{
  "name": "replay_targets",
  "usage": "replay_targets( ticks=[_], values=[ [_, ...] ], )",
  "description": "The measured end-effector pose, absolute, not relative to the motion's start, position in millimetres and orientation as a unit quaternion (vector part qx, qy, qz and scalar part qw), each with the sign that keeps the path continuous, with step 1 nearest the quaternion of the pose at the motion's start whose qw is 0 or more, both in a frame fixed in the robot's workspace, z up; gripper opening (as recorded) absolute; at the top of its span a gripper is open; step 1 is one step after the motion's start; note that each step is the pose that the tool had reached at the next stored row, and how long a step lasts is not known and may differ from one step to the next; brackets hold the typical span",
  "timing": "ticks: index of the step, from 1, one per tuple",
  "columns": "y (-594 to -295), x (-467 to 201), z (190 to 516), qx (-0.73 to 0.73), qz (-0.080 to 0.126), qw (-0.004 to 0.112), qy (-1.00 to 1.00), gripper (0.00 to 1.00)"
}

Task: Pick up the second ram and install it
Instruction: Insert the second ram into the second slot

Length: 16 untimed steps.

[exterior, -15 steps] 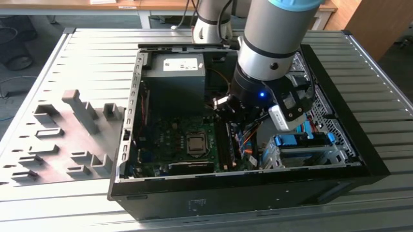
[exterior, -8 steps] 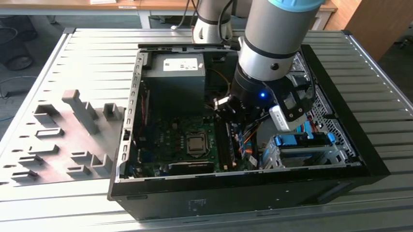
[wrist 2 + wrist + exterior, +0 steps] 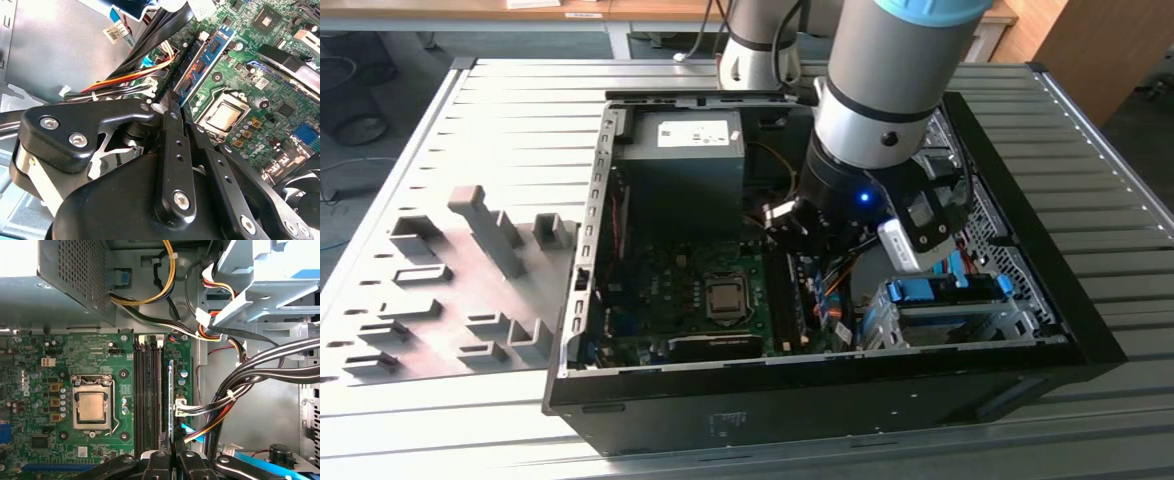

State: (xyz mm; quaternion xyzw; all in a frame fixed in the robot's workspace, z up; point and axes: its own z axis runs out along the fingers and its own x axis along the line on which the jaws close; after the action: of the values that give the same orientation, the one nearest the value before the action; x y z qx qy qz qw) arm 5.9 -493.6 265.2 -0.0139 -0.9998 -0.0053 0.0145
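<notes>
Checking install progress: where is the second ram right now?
The second ram stands on edge in the gripper, over the motherboard's memory slots beside the CPU socket, in the first wrist view.

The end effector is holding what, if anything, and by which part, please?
The end effector appears to pinch the second ram at one end of its upper edge.

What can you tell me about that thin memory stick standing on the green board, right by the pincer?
The memory stick is a long, thin, flat strip of circuit board. It stands on its edge on the green board, beside empty black slots. In the second wrist view its face shows dark chips and blue labels. The pincer sits at one end, in line with it; whether it grips is hidden.
</notes>
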Motion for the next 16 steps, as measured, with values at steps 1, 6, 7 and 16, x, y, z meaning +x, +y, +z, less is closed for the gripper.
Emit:
replay_targets(
  ticks=[1, 6, 7, 16],
  values=[
    [-493.6, 6.1, 265.0, -0.014, -0.005, 0.014, -1.000, 0.14],
    [-493.6, 6.9, 263.7, -0.014, -0.004, 0.014, -1.000, 0.14],
    [-493.6, 7.0, 263.6, -0.014, -0.004, 0.014, -1.000, 0.14],
    [-493.6, 7.6, 262.1, -0.014, -0.004, 0.014, -1.000, 0.14]
  ],
)
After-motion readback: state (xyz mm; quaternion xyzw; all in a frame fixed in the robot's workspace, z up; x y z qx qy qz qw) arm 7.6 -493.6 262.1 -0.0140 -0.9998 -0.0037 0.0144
